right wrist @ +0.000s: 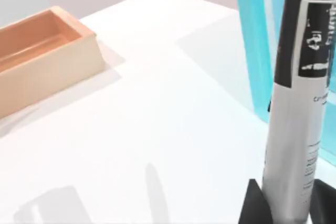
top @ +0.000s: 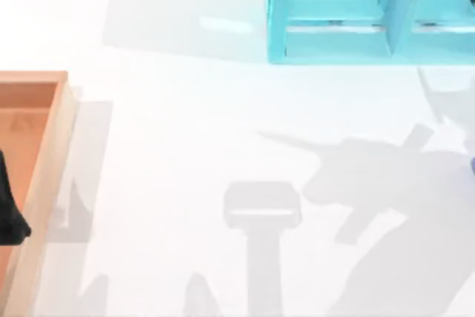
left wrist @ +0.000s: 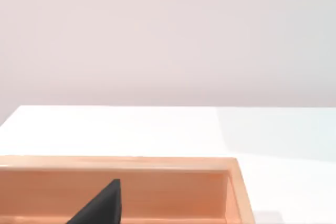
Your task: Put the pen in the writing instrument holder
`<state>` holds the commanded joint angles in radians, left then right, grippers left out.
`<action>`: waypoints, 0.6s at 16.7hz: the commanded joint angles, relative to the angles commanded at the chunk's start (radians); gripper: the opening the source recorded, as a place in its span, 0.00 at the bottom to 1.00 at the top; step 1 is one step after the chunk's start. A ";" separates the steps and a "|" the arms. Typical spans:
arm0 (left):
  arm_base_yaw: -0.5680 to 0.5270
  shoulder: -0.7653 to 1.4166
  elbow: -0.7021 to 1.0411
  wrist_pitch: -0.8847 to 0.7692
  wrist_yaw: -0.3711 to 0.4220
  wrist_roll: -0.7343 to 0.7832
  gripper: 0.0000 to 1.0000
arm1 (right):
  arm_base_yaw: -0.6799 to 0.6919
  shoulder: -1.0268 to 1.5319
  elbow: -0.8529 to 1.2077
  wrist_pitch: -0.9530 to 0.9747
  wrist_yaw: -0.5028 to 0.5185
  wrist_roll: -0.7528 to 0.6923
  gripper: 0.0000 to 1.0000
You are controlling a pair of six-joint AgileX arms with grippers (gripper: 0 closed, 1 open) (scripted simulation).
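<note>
Grips the pen [right wrist: 294, 129] at the lower right of the right wrist view, the right gripper [right wrist: 289, 206] closed to barrel width, one dark finger [right wrist: 256, 205] on each side of the pale grey lower barrel. Stands upright in that frame, black printed section above, grey section below, clear of the table [top: 185, 146]. Rises in front of the cyan shelf unit [right wrist: 252, 51] at the right of the frame.

Looks light, stiff and slim. Probably smooth plastic, so likely to slip or pivot in a two-point pinch. Held near one end, which leaves a long free length to swing. Better taken nearer the middle of the barrel, across its width. No fragility to worry about, yet rolls freely once laid on a flat surface.

Appears to be the holder: the open wooden box [right wrist: 47, 72], at the upper left of the right wrist view and at the left edge of the top view, well apart from the pen. Calls for a carry across the bare white table, then a low release with the pen lengthwise inside the walls.

Hangs over that box at the lower left of the top view: the left gripper [top: 11, 213], idle. Cannot tell how far open.
</note>
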<state>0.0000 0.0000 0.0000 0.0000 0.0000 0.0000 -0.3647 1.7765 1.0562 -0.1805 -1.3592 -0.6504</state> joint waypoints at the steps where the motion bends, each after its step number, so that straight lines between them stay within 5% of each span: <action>1: 0.000 0.000 0.000 0.000 0.000 0.000 1.00 | -0.064 -0.021 -0.044 0.067 -0.071 -0.017 0.00; 5: 0.000 0.000 0.000 0.000 0.000 0.000 1.00 | -0.236 -0.092 -0.169 0.242 -0.248 -0.063 0.00; 10: 0.000 0.000 0.000 0.000 0.000 0.000 1.00 | -0.261 -0.105 -0.189 0.267 -0.272 -0.071 0.00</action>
<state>0.0000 0.0000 0.0000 0.0000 0.0000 0.0000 -0.6256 1.6717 0.8668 0.0868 -1.6316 -0.7209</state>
